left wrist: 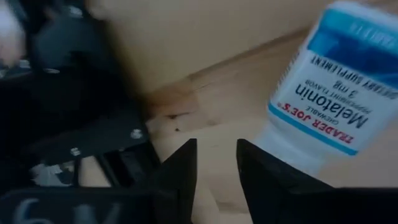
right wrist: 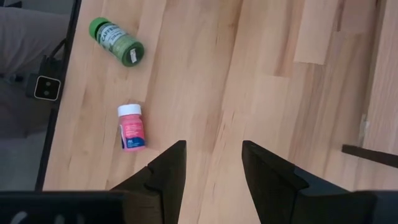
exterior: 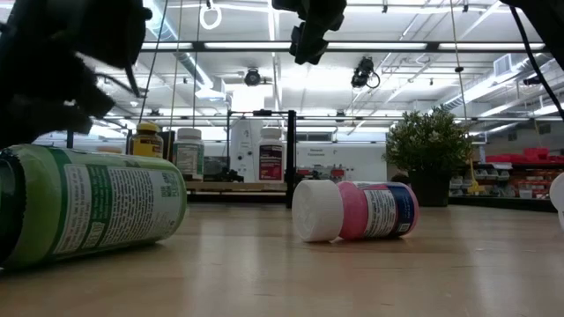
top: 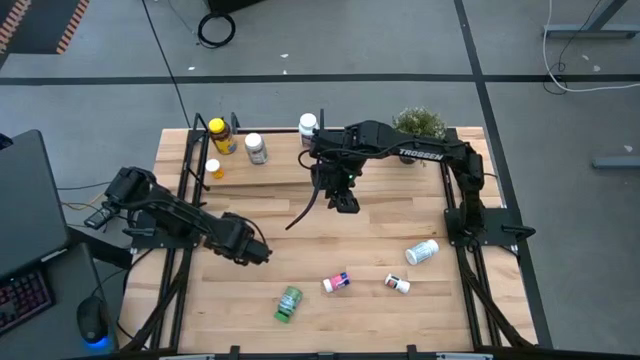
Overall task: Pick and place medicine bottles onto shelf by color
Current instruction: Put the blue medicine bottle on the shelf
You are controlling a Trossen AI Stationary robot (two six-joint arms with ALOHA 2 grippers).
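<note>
I have the right gripper hanging above the middle of the table, just in front of the shelf; its fingers stand apart with bare planks between them, holding nothing. My left gripper sits low over the left half of the table, and its fingers show a narrow gap with nothing in it; a white bottle with a blue melatonin label lies close beyond them in the left wrist view.

On the shelf at the far left I see an amber bottle with a yellow cap, a small white-capped orange one nearer, a white-capped bottle beside them, and another white one further right. A potted plant stands at the far right.

Loose on the near part of the table lie a green bottle on its side, a pink-labelled white-capped bottle just right of it, a small white bottle, and a larger white bottle with a blue label to the right.
</note>
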